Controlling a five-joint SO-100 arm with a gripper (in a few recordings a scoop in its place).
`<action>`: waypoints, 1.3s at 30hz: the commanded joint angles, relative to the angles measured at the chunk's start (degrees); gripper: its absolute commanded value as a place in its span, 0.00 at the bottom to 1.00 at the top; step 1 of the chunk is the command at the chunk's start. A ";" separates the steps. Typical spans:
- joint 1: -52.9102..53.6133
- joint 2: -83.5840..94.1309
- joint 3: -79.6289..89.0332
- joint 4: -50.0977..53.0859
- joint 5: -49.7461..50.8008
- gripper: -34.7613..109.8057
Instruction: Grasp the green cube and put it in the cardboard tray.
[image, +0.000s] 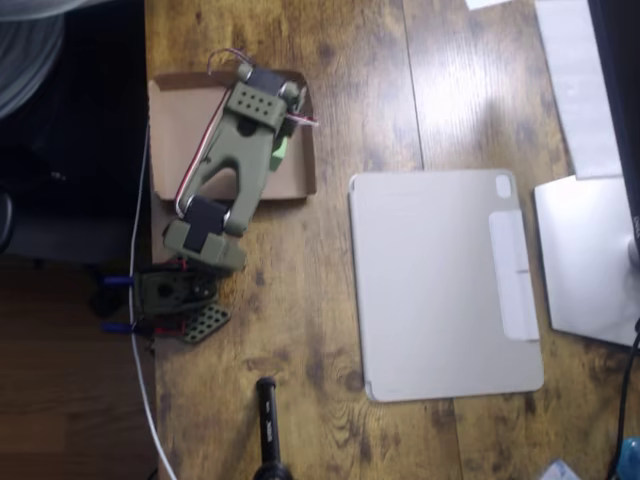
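Note:
The brown cardboard tray (178, 125) lies at the table's upper left, near the left edge. My olive-green arm reaches over it from its base at the lower left and covers much of the tray's middle and right side. A small patch of the light-green cube (282, 148) peeks out at the arm's right side, above the tray's right part. My gripper (272, 152) is there, mostly hidden under the arm's own body. Its fingers are not visible, so whether the cube is held or resting on the tray bottom is unclear.
A grey tablet cover (445, 285) lies in the middle right of the wooden table. White flat items (588, 255) and paper (578, 80) sit at the right edge. A black cylindrical object (267, 425) stands at the bottom. A white cable (140, 330) runs along the left edge.

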 joint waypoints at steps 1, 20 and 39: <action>-0.18 1.49 -2.11 1.32 0.18 0.39; 51.06 -1.49 -2.29 14.15 -1.76 0.24; 69.96 -7.56 2.37 16.88 -3.78 0.24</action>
